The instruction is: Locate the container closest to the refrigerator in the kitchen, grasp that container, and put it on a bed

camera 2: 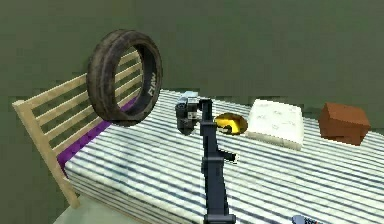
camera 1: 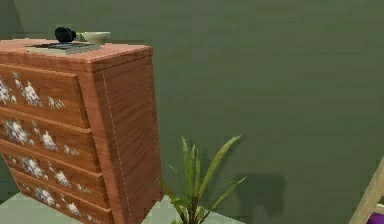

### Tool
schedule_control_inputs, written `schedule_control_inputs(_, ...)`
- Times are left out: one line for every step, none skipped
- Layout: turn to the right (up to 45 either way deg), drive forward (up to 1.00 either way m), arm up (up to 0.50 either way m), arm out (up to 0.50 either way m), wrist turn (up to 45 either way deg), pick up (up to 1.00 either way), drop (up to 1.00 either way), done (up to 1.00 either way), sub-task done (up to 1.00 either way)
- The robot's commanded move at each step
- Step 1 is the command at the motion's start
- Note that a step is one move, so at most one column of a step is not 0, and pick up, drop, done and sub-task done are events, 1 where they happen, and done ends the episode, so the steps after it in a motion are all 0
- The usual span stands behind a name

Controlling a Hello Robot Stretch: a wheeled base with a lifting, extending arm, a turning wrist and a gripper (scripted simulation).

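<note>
Container (camera 2: 231,124): yellow, bowl-shaped, lying on the striped bed (camera 2: 130,165), just beside the white pillow (camera 2: 277,124). Arm (camera 2: 214,170) reaches out over the bed. The claw (camera 2: 187,117) sits near the container, on its left in the arm side view. Bedcover lies behind the claw, so I cannot tell its grip or whether it holds anything. Tyre (camera 2: 124,72) stands upright near the wooden headboard (camera 2: 45,125). Brown box (camera 2: 345,122) lies past the pillow. Forward view: flowered dresser (camera 1: 70,120), potted plant (camera 1: 198,180).

1 ea.: dresser (camera 1: 60,120), plant (camera 1: 200,178), bed (camera 2: 140,165), tyre (camera 2: 101,74), pillow (camera 2: 276,123), brown box (camera 2: 344,122)
</note>
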Motion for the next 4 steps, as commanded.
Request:
schedule_control_inputs(0.0, 0.00, 0.00, 0.00, 0.0, 0.00, 1.00, 0.00, 0.00)
schedule_control_inputs(0.0, 0.00, 0.10, 0.00, 0.0, 0.00, 0.00, 0.00, 0.00)
schedule_control_inputs(0.0, 0.00, 0.00, -0.08, 0.0, 0.00, 0.00, 0.00, 0.00)
schedule_control_inputs(0.0, 0.00, 0.00, 0.00, 0.0, 0.00, 0.00, 1.00, 0.00)
